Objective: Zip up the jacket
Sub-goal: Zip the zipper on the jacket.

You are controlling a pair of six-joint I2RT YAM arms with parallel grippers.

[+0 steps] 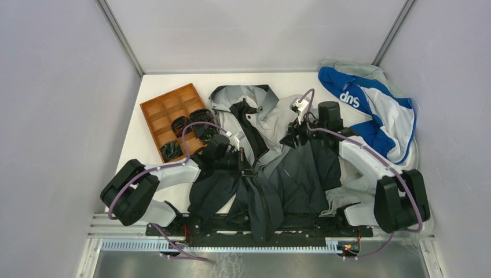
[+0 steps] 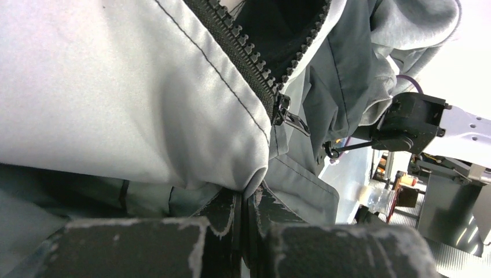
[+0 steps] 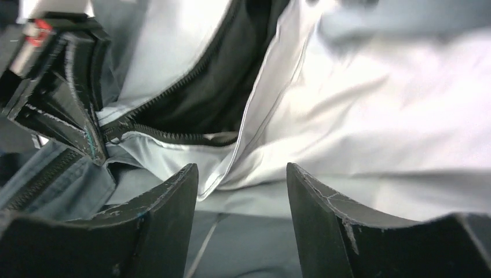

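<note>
I'm working on a plain white desk (image 1: pixel 173 80) closed in by smooth grey wall panels (image 1: pixel 58 87), with a ribbed metal rail (image 1: pixel 231 246) along its 6 o'clock edge.

At 10 o'clock lies a shallow orange-brown compartment tray (image 1: pixel 165 107). The compartments on its 3 and 6 o'clock sides hold dark bundled items (image 1: pixel 201 116); I cannot tell what they are. The ones toward 12 o'clock show bare floor.

The large hooded jacket (image 1: pixel 301 174), light grey at the collar and fading to charcoal at the hem, is spread over the middle of the desk, hood toward 12 o'clock and hem draped over the 6 o'clock edge. Its dark front zipper (image 2: pixel 243 52) is joined below the slider (image 2: pixel 282 110) and parted above it.

The left gripper (image 2: pixel 243 200) is clamped on a fold of the jacket's light grey fabric just below the slider. The right gripper (image 3: pixel 242 174) has its fingers spread apart over the pale cloth, holding nothing.

A crumpled blue-and-white garment with white lettering (image 1: pixel 370 110) sits at 2 o'clock.
</note>
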